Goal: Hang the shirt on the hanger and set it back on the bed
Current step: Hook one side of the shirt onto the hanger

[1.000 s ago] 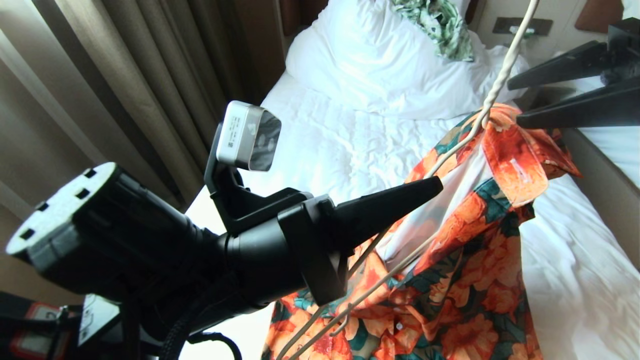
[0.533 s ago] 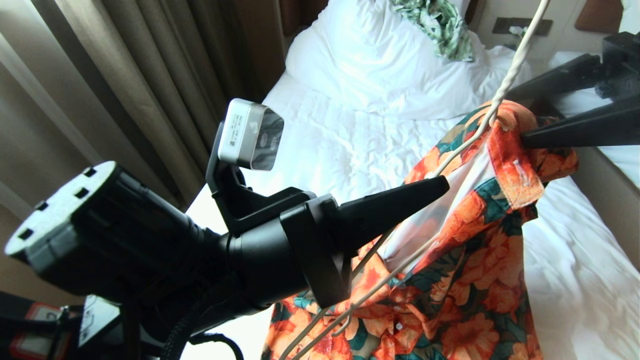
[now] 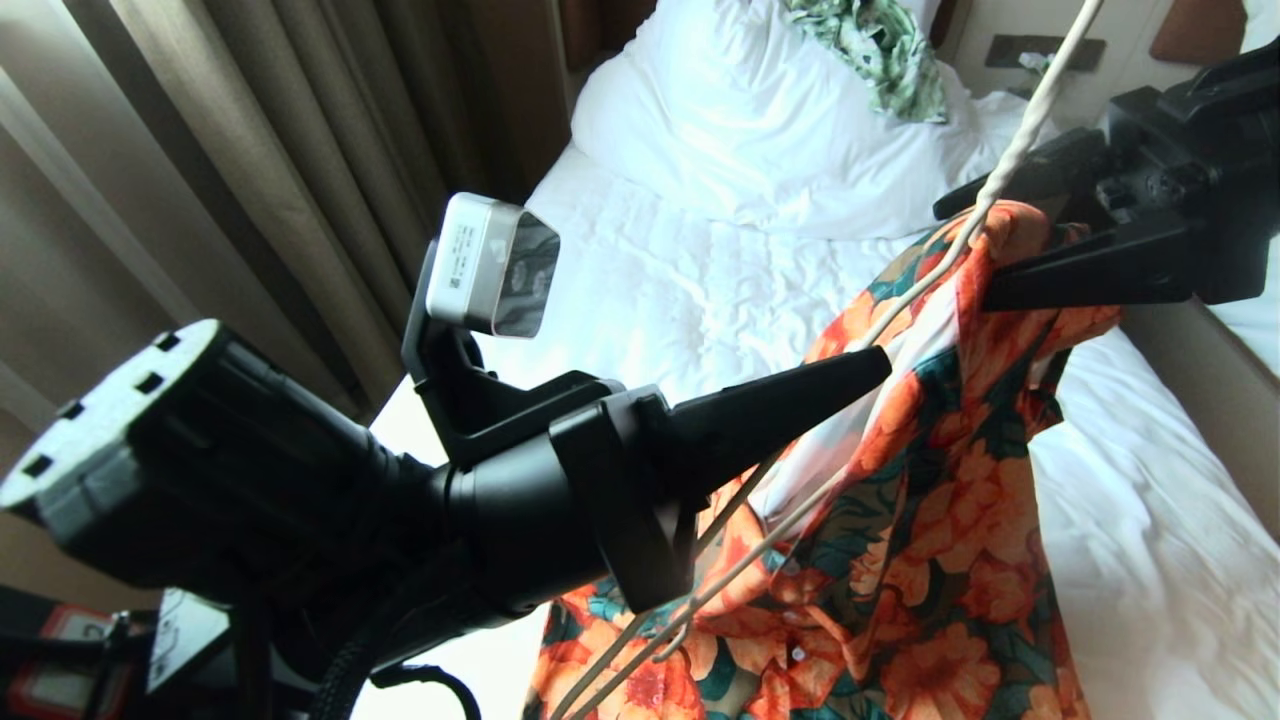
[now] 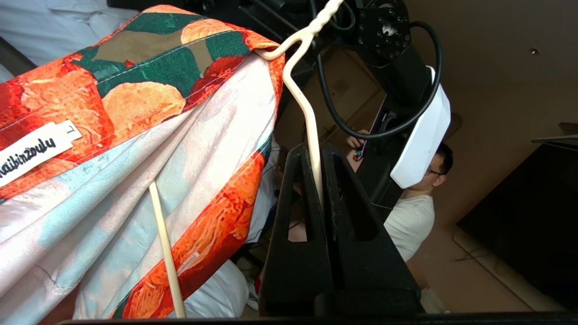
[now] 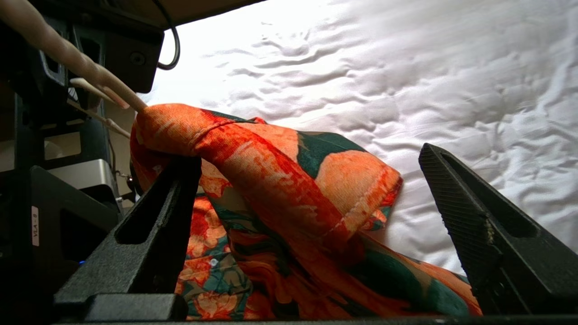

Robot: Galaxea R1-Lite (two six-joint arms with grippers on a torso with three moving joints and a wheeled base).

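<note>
The orange-flowered shirt [image 3: 930, 500] hangs partly draped on the cream wire hanger [image 3: 1010, 150], above the white bed [image 3: 650, 280]. My left gripper [image 3: 880, 362] fills the foreground, shut on the hanger's sloping wire. The left wrist view shows the wire [image 4: 300, 90] pinched between the closed fingers [image 4: 293, 189], with the shirt's pale lining [image 4: 135, 149] beside it. My right gripper [image 3: 975, 250] stands open at the upper right, its two fingers on either side of the collar near the hanger's neck. In the right wrist view the collar [image 5: 271, 171] lies between the wide-open fingers [image 5: 451, 189].
Beige curtains [image 3: 250, 150] hang on the left. A white pillow and duvet [image 3: 750, 120] carry a green-and-white leaf cloth [image 3: 880, 50] at the bed's head. A second bed [image 3: 1250, 300] lies to the right. A person in a white T-shirt [image 4: 415, 216] sits behind me.
My right gripper has moved left, onto the collar, so its open fingers now straddle it; the collar has been pushed and folded. The left gripper has kept its hold and place.
</note>
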